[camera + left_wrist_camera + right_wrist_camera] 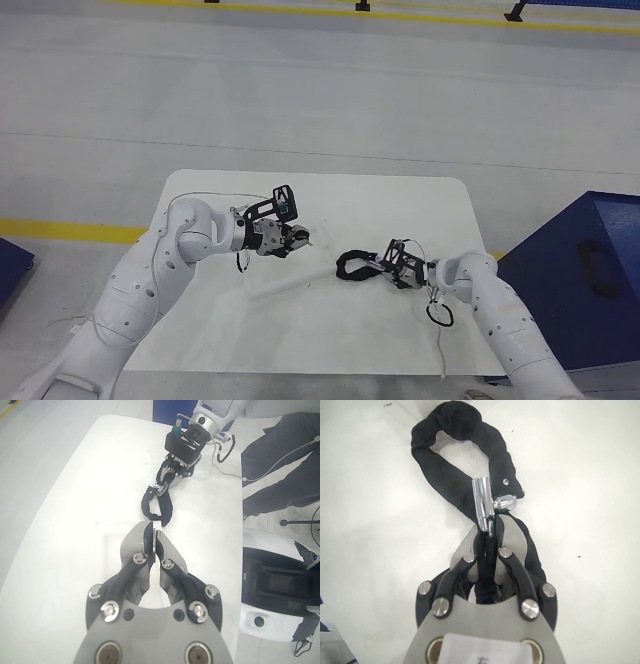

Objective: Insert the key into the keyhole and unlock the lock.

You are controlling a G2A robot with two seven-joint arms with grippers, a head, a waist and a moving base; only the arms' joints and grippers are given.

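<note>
A chain lock in a black fabric sleeve [352, 266] lies looped on the white table [400, 200]. Its chrome cylinder [482, 502] has a chrome pin [505, 503] plugged into its side. My right gripper [487, 531] is shut on the sleeve just behind the cylinder. In the left wrist view the cylinder's round end [159, 491] faces my left gripper [153, 528], which is shut on a thin metal key [155, 543] seen edge-on between the pads. The left gripper [298, 238] hovers to the left of the lock, a short gap away from the sleeve's loop.
A blue cabinet [590, 270] stands off the table's right edge. A black cable loop [440, 315] hangs by the right wrist. Bare table surface lies in front of and behind the lock.
</note>
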